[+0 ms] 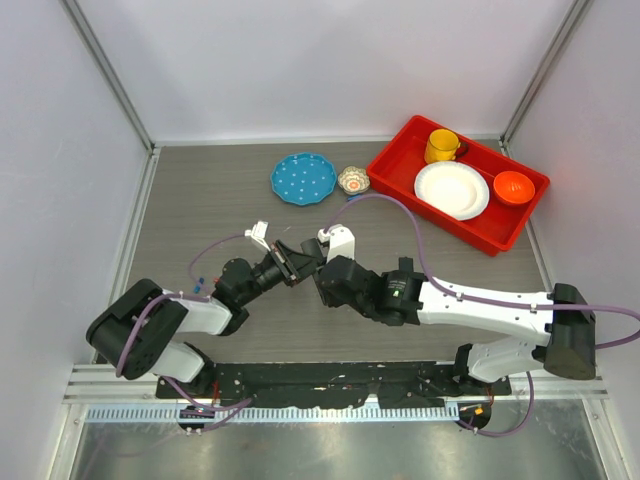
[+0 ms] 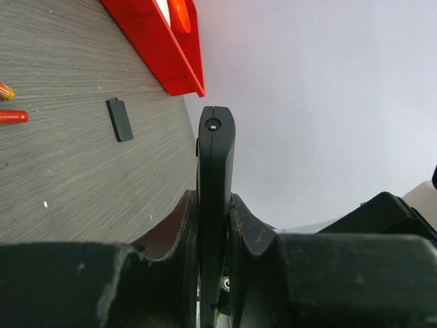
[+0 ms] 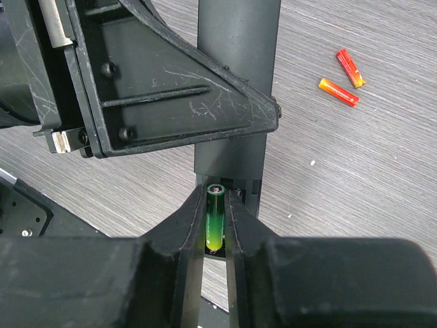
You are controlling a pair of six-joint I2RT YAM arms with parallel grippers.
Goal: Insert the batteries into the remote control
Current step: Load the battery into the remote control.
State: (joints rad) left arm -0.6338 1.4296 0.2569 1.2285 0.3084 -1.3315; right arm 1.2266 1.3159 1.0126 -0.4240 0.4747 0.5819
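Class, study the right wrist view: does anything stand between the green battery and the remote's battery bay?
Nothing visible does. The battery, gripped in the right gripper, sits right at the open bay of the remote control, which the left gripper holds clamped.

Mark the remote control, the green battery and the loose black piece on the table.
remote control (image 2: pixel 216 157): left wrist view, its narrow edge facing the camera.
green battery (image 3: pixel 215 219): right wrist view, mid-body.
loose black piece (image 2: pixel 120 120): left wrist view, its centre.
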